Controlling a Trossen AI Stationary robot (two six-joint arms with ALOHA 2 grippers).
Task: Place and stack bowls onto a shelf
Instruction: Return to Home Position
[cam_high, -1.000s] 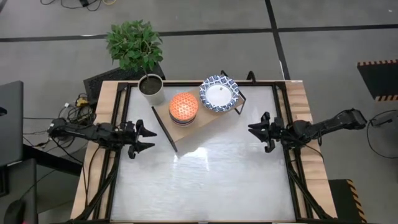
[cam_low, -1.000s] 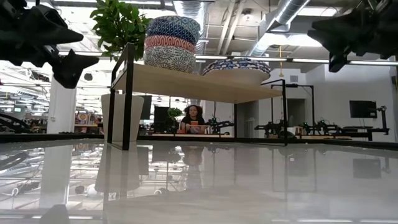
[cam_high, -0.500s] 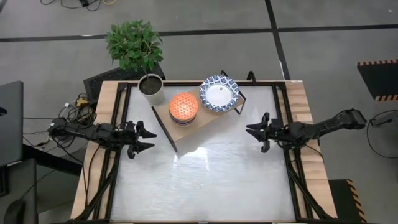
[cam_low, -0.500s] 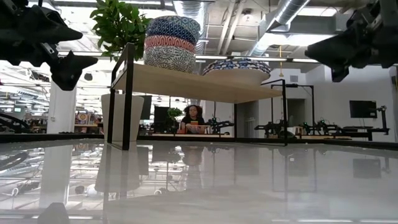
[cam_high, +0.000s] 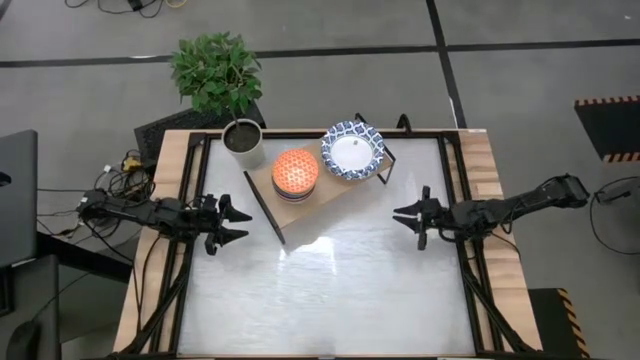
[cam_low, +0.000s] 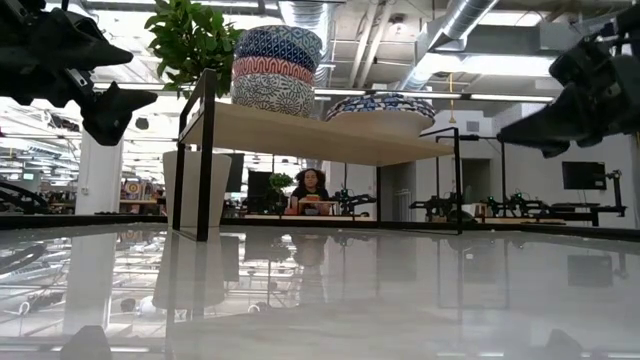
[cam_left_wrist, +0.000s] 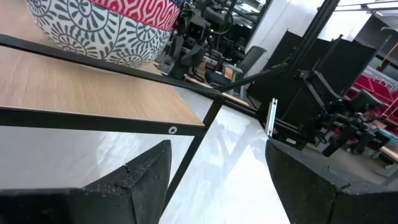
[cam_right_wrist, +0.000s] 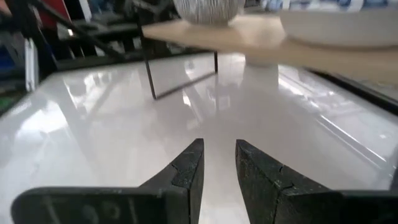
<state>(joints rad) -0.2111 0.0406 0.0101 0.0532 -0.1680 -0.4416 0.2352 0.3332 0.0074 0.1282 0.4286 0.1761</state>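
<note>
1. the shelf (cam_high: 335, 196) is sitting toward the back of the bench (cam_high: 330, 290), turned at a bit of an angle, with a light wooden top on thin black legs.
2. a stack of bowls (cam_high: 296, 173) is resting on the end of the shelf nearer the left arm. from above, the top one is showing an orange patterned face. from the side, the stack is showing blue-and-white at the bottom, a red band in the middle and blue stripes on top.
3. a wide blue-and-white bowl (cam_high: 352, 151) with a plain white middle is sitting on the other end of the shelf, just beside the stack. i can't tell if they're touching.
4. a white plant pot (cam_high: 243, 141) with dark soil is standing on the bench just beside the stack end of the shelf. a leafy green plant (cam_high: 215, 70) is growing from it, reaching out over the back edge of the bench.
5. the left gripper (cam_high: 246, 223) is hovering over the left side of the bench, near the shelf's front corner but apart from it. its fingers are spread wide with nothing between them.
6. the right gripper (cam_high: 398, 214) is hovering over the right side of the bench, in front of the wide bowl's end of the shelf and clear of it. its fingers (cam_right_wrist: 193, 168) are sitting close together with only a thin gap, holding nothing.
7. a person (cam_low: 312, 188) is sitting way back in the room behind the shelf.
</note>
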